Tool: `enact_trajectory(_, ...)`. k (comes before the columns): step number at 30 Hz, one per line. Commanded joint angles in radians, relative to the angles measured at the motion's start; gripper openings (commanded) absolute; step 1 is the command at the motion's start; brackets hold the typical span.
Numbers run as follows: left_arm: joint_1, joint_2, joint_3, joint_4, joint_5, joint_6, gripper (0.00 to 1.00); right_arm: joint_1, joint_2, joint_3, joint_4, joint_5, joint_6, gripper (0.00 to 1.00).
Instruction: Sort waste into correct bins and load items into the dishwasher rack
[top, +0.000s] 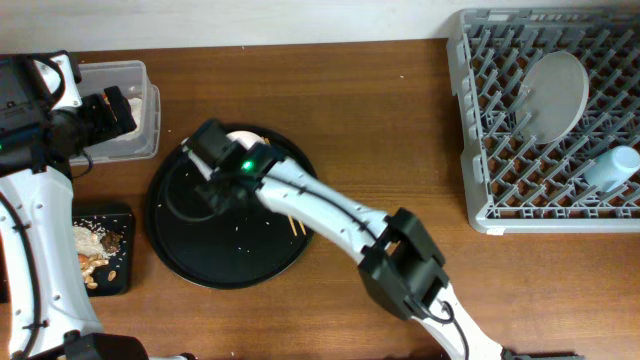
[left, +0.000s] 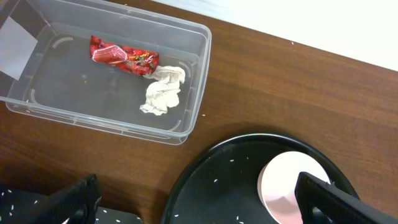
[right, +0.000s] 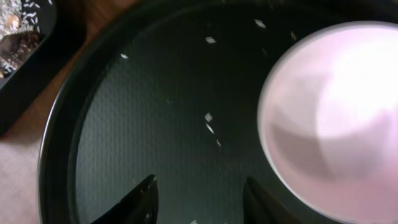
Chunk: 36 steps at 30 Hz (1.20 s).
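Note:
The small white bowl stands on the large round black tray. It also shows in the right wrist view and the left wrist view. My right gripper is open and empty, low over the tray just left of the bowl. My left gripper is open and empty beside the clear tub, which holds the red wrapper and white tissue. The chopsticks lie on the tray, mostly under my right arm. The plate and blue cup sit in the grey rack.
The black bin left of the tray holds beige food scraps. Loose rice grains lie scattered on the tray. The table's far edge meets a white wall behind the tub.

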Motion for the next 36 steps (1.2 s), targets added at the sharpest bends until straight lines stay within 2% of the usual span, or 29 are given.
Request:
enact_trajectory(1,0.002,0.002,-0.001,0.002,-0.004,-0.009,0.99,-0.004,0.047,0.003,0.048,0.116,-0.030,0.44)
enact_trajectory(8,0.002,0.002,-0.001,0.002,-0.003,-0.009,0.99,-0.069,0.070,0.003,0.091,0.109,-0.034,0.44)
enact_trajectory(12,0.002,0.002,-0.001,0.002,-0.004,-0.009,0.99,-0.103,0.077,0.002,0.087,0.021,-0.034,0.44)
enact_trajectory(16,0.002,0.002,-0.001,0.002,-0.003,-0.009,0.99,-0.094,0.078,-0.003,0.086,-0.035,-0.034,0.43)
enact_trajectory(33,0.002,0.002,-0.001,0.002,-0.003,-0.009,0.99,-0.056,0.080,-0.081,0.095,-0.013,-0.040,0.43)
enact_trajectory(36,0.002,0.002,-0.001,0.002,-0.003,-0.009,0.99,-0.056,0.080,-0.088,0.087,-0.013,-0.015,0.18)
